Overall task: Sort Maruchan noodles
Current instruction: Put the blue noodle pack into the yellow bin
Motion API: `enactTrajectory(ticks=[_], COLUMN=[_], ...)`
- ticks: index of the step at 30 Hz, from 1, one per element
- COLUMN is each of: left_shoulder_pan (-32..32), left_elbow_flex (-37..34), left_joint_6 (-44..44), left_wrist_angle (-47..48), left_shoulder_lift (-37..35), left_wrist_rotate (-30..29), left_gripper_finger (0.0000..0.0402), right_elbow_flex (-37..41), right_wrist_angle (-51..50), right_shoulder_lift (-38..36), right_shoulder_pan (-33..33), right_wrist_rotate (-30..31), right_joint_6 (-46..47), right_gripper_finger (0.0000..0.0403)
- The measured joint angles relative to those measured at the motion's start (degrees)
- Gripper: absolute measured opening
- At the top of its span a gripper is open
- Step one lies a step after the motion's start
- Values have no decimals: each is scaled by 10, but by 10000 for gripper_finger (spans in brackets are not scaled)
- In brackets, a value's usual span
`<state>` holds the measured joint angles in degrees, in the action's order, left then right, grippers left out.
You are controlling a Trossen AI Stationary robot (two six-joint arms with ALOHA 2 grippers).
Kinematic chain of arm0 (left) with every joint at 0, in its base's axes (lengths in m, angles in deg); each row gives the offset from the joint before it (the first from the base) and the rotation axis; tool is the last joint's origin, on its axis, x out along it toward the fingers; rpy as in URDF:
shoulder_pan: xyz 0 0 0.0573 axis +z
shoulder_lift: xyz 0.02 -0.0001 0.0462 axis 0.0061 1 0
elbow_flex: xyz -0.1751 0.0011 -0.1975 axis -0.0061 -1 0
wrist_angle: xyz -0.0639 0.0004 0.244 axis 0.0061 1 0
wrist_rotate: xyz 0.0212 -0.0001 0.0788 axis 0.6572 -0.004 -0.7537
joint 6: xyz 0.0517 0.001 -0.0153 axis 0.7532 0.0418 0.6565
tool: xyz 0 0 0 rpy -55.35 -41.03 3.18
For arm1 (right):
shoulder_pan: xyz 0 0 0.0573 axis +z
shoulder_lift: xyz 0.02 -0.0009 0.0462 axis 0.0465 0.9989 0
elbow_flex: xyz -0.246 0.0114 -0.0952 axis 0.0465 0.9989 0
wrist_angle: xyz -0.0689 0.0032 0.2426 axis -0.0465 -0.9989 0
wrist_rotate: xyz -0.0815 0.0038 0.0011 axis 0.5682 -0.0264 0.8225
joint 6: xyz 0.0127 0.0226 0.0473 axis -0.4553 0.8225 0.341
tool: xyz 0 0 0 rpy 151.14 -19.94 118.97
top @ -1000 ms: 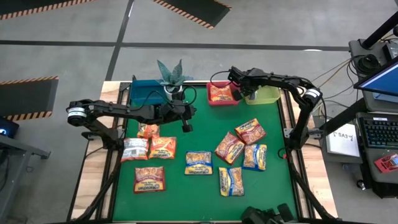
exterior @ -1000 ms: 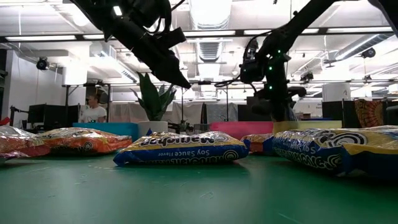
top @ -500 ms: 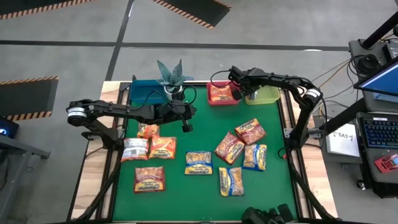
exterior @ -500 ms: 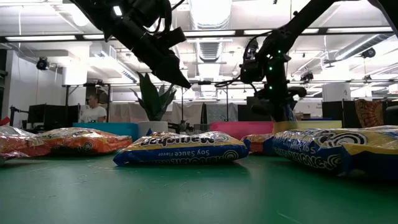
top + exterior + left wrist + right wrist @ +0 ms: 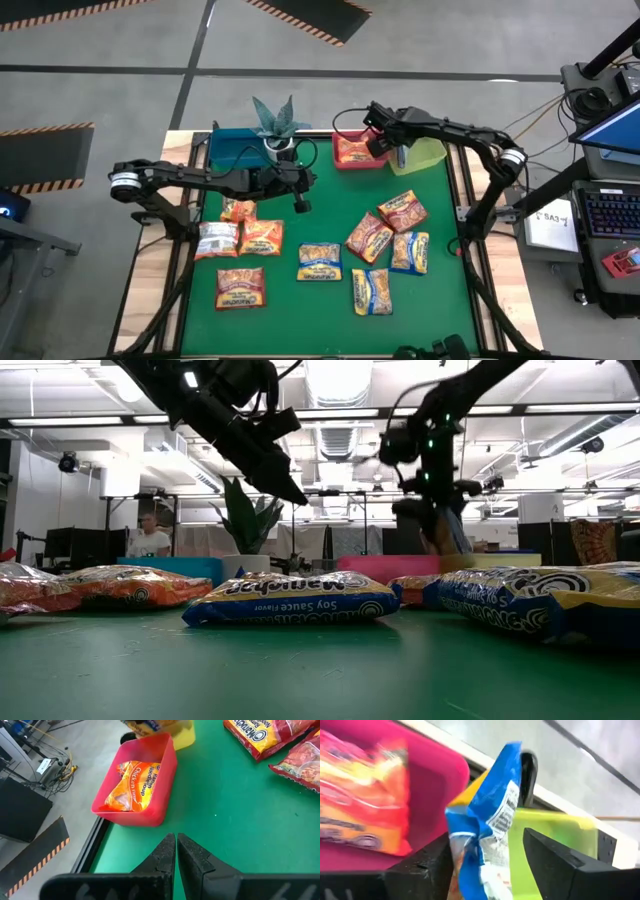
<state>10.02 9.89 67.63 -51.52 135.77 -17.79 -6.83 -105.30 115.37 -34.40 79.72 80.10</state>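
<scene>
Several Maruchan packets lie flat on the green mat point(image 5: 330, 190): red and orange ones at the left point(image 5: 240, 237), blue-and-yellow ones point(image 5: 320, 261) and orange ones point(image 5: 369, 238) in the middle and right. One orange packet point(image 5: 134, 785) lies in the red bin point(image 5: 357, 150). My right gripper point(image 5: 487, 837) is opening around a blue-and-yellow packet point(image 5: 485, 820), above the wall between the red bin and the yellow-green bin point(image 5: 428, 152). My left gripper point(image 5: 176, 845) is shut and holds nothing. It hovers over bare mat near the plant point(image 5: 275, 125). My right gripper has the blue-and-yellow packet between its two fingers, by the packet's lower part point(image 5: 457, 845). The packet stands on end, lifted clear, with its crimped end point(image 5: 512, 750) sticking out past the fingertips. In the low view it hangs below the gripper point(image 5: 447, 535).
A blue bin point(image 5: 235, 148) stands at the far left corner, the potted plant beside it. The three bins line the far edge. Bare mat lies near the left gripper point(image 5: 298, 205) and along the near edge. A person point(image 5: 150, 538) sits in the room behind.
My right gripper, still carrying the blue-and-yellow packet, has moved a little toward the table's left and slightly up, from over the yellow-green bin toward the red bin's edge. The left arm has kept still.
</scene>
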Motion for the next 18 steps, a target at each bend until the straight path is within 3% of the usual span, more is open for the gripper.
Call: enactTrajectory(ticks=[7, 18], left_shoulder_pan=[0, -2], left_elbow_flex=[0, 0], left_joint_6=[-44, -70], left_wrist_angle=[-1, 0], left_shoulder_lift=[0, 0], left_wrist_rotate=[0, 20], left_gripper_finger=[0, 0], right_elbow_flex=[2, 46], right_wrist_angle=[1, 37], right_shoulder_lift=[-75, -172], right_shoulder_pan=[53, 194], right_wrist_rotate=[0, 5], right_joint_6=[7, 15], right_gripper_finger=[230, 231])
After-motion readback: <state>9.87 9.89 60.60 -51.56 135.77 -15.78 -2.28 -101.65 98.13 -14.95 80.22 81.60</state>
